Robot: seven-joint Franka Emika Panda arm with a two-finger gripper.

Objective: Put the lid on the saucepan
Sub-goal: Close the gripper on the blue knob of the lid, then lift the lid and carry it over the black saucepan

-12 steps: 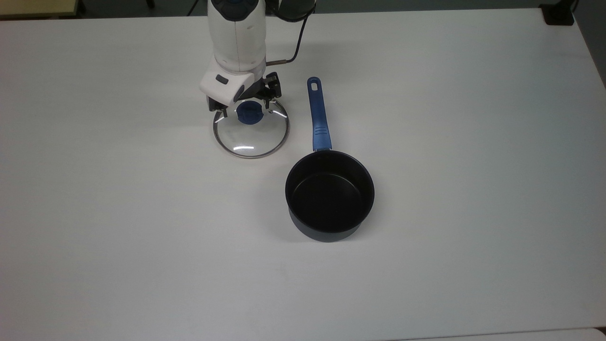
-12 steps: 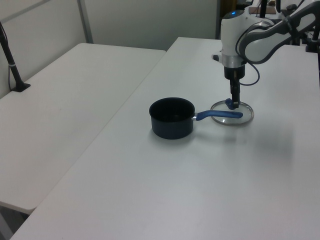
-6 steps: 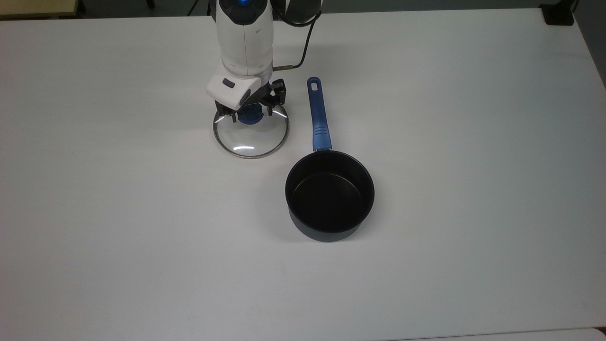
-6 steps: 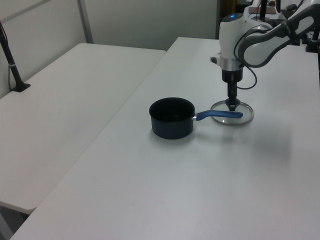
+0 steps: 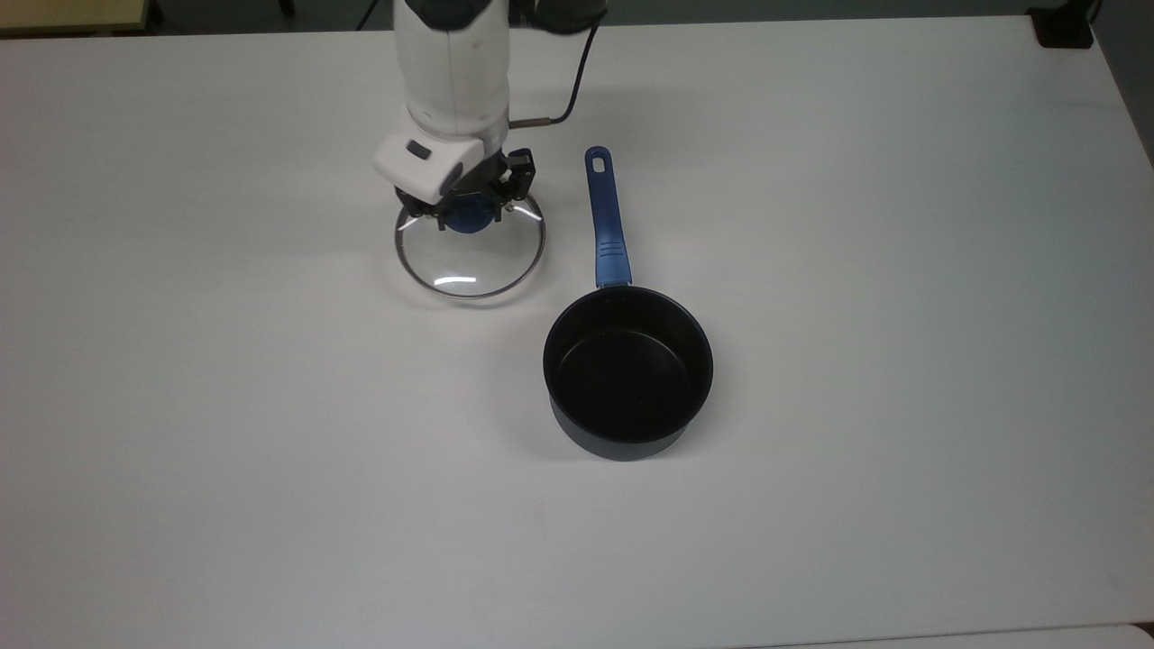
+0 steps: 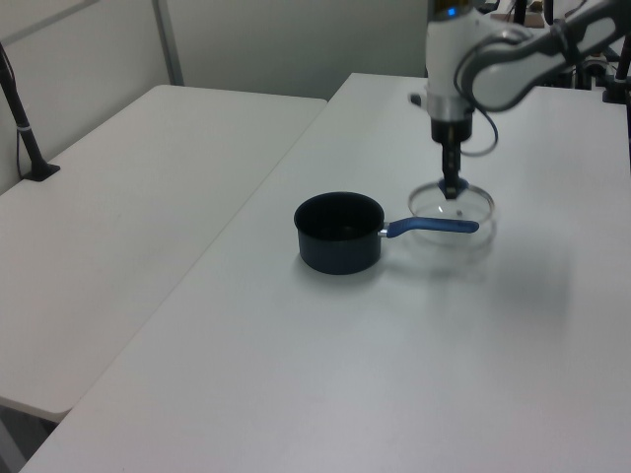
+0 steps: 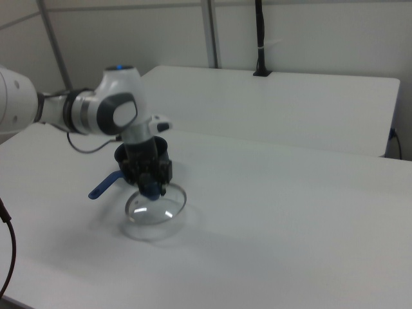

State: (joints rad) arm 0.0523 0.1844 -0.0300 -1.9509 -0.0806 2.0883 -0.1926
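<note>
**Lid held by its knob**

The hand (image 5: 471, 209) was closed on the blue knob of the lid (image 5: 470, 258), a clear round glass with a thin metal rim, just above the desk (image 5: 811, 225). The black saucepan (image 5: 628, 371) sat near, its blue handle pointing to the far edge.

Between the lid (image 5: 470, 260) and the saucepan (image 5: 628, 372) runs a strip of bare white worktop (image 5: 856, 270). The saucepan's long blue handle (image 5: 607, 221) lies just beside the lid on the top view's right. The saucepan's mouth is open and unobstructed from above.
</note>
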